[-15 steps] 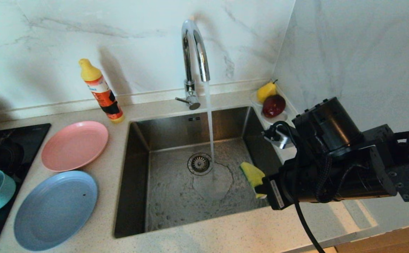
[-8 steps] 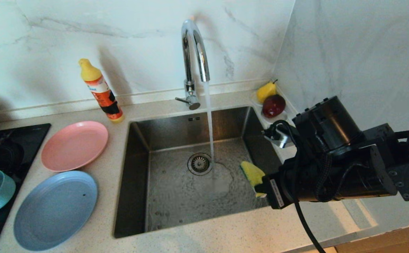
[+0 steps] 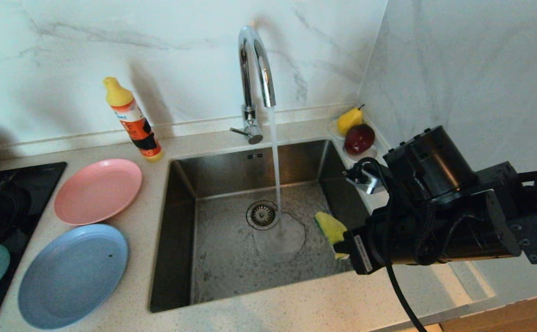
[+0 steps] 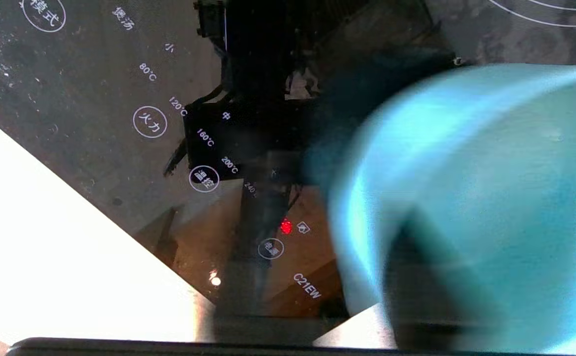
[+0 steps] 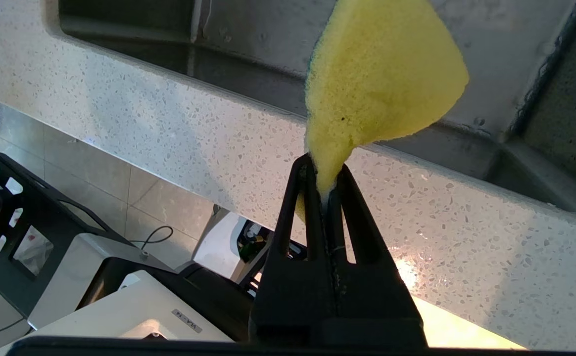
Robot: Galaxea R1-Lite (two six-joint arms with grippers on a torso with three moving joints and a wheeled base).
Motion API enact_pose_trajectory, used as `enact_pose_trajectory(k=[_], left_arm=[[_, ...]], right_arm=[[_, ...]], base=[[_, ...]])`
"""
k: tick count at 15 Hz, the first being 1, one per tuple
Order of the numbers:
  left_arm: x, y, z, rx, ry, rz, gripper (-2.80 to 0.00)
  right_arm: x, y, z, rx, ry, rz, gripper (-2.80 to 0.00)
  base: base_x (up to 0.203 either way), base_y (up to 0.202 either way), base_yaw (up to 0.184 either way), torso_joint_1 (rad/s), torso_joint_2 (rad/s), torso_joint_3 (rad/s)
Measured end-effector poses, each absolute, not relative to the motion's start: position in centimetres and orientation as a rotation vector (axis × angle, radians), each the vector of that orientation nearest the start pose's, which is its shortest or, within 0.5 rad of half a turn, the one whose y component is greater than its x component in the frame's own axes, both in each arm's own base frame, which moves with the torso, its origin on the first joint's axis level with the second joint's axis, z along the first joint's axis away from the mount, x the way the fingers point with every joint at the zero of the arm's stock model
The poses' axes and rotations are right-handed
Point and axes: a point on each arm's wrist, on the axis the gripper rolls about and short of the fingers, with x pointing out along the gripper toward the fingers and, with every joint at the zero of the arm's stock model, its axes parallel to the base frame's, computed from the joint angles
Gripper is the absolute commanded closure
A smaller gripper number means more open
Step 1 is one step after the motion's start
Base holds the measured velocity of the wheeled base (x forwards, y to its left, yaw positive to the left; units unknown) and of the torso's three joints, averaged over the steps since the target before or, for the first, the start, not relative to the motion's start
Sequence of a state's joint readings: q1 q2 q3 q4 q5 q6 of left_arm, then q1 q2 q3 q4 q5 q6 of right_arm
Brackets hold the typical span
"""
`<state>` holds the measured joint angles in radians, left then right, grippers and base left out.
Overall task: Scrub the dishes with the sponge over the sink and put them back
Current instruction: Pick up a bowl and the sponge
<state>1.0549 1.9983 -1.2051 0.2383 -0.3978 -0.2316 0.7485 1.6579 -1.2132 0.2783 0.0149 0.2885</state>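
The right claw [image 5: 323, 190] is clamped tight on a soft yellow sponge [image 5: 382, 79] with a green edge, squashed at the pinch, held over the steel sink's [image 3: 213, 267] right side.

A home kitchen: a steel sink [image 3: 250, 230] sunk in a speckled stone surface [image 3: 296, 309], its arched chrome tap [image 3: 254, 69] running, marble-look walls [image 3: 181, 46] behind, a black induction hob [image 3: 14, 184] at left, a detergent bottle [image 3: 132, 120] and fruit [image 3: 356, 131] at the far edge.
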Motion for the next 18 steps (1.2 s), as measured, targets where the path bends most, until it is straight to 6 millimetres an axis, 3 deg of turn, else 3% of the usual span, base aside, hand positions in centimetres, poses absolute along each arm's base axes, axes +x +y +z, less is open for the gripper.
enact_pose_trajectory(k=[6, 10, 14, 18], left_arm=[[18.3, 30.6, 12.3, -0.899, 0.695, 0.701, 0.0], [17.7, 29.3, 16.0, -0.86, 0.608, 0.696, 0.0], [17.1, 25.1, 22.8, -0.754, 0.464, 0.573, 0.0], [19.3, 18.6, 28.3, -0.662, 0.45, 0.365, 0.0]], right_arm=[[21.5, 20.0, 22.6, 0.0, 0.783, 0.618, 0.0], [21.5, 20.0, 22.8, 0.003, 0.778, 0.62, 0.0], [21.4, 19.9, 22.7, 0.002, 0.781, 0.619, 0.0], [21.3, 19.8, 22.6, 0.0, 0.785, 0.619, 0.0]], base=[[0.0, 0.0, 0.0, 0.0, 0.0, 0.0], [0.0, 0.0, 0.0, 0.0, 0.0, 0.0], [0.0, 0.0, 0.0, 0.0, 0.0, 0.0], [0.0, 0.0, 0.0, 0.0, 0.0, 0.0]])
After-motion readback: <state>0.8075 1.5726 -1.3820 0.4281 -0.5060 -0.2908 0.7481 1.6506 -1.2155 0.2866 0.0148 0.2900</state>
